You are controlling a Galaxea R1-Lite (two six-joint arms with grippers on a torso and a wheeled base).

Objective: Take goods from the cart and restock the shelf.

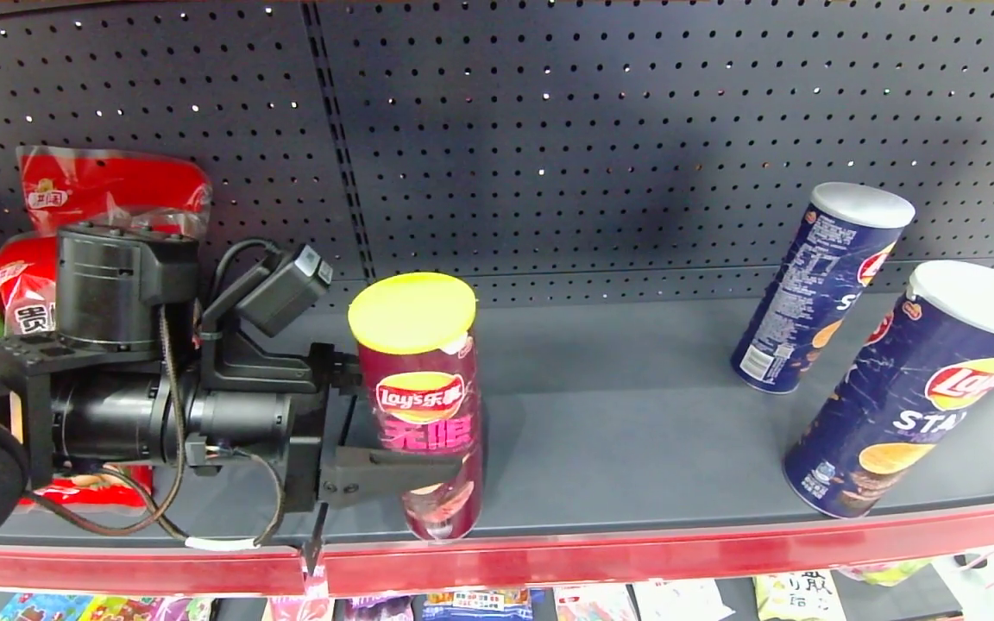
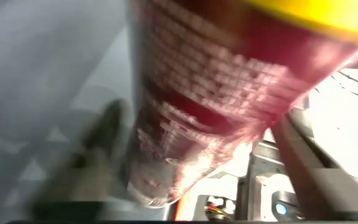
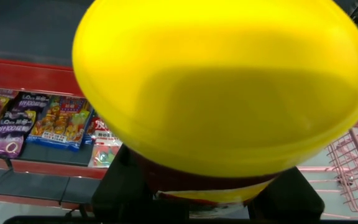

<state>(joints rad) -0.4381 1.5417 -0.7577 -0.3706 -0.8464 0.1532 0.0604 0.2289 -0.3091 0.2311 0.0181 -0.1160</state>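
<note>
Head view: left gripper releases maroon yellow-lidded chip tube at red shelf lip; skewed release could topple it. Right gripper grips twin tube.

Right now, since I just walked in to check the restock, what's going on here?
The left claw releases a maroon chip can with a yellow lid, upright at the front edge of the shelf. The right claw holds another yellow-lidded can near the pink cart. Two blue cans already stand on the shelf farther right.
</note>
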